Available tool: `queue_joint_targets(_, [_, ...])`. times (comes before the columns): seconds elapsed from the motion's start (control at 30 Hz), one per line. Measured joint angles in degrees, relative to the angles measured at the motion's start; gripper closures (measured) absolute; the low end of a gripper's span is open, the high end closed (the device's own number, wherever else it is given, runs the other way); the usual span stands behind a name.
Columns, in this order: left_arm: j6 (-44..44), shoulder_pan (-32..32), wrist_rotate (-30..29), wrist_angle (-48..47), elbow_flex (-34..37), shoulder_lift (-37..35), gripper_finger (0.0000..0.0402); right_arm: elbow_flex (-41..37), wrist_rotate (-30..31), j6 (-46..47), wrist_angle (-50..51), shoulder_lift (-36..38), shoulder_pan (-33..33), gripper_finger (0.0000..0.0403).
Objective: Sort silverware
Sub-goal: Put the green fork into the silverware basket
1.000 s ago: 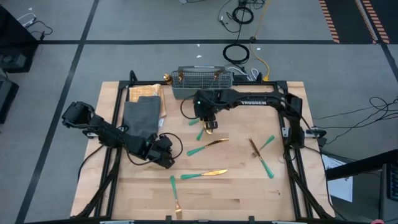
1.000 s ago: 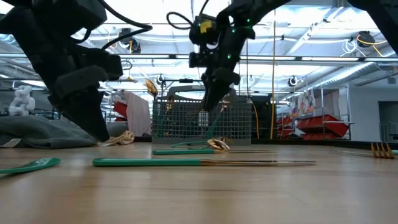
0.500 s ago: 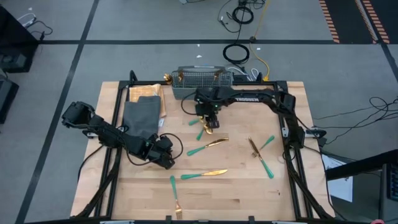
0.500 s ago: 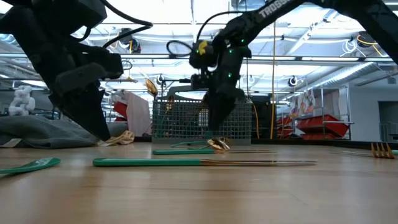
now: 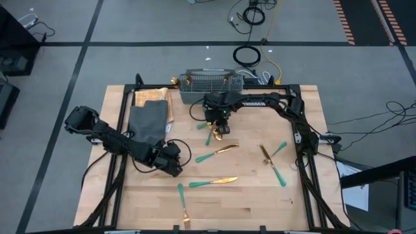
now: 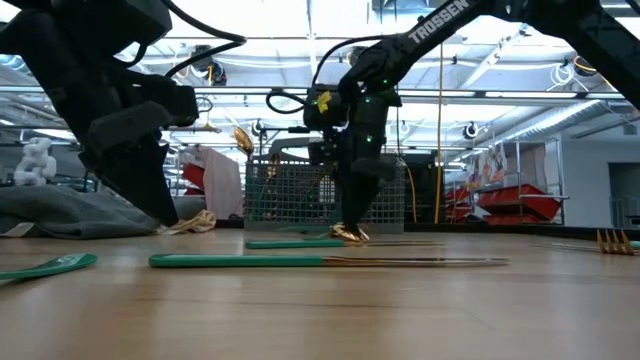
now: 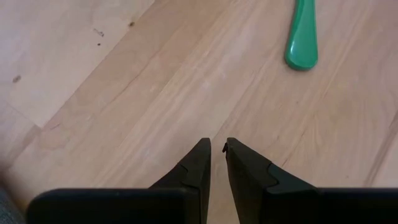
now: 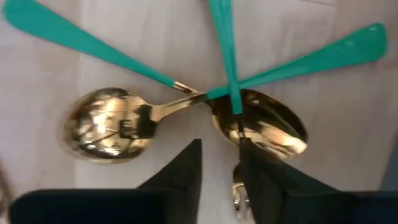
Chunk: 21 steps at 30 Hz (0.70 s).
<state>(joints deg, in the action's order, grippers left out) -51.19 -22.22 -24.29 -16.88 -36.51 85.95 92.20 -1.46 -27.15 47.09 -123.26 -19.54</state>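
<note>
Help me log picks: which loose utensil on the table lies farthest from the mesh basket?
The fork at the near table edge, gold head toward that edge; every other piece lies closer to the mesh basket.
</note>
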Motion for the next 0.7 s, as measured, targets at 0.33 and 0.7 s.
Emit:
queue_joint_targets(0.33, [0.12, 0.00, 0.00, 0.02, 0.00, 0.00, 0.0343, 4.48, 3.34, 0.03, 4.53, 0.15, 0.46, 0.0336])
queue_joint_targets(0.7, [0.58, 0.00, 0.00, 0.02, 0.00, 0.00, 0.0343, 4.50, 3.29, -0.51, 6.82, 0.15, 0.26, 0.0247])
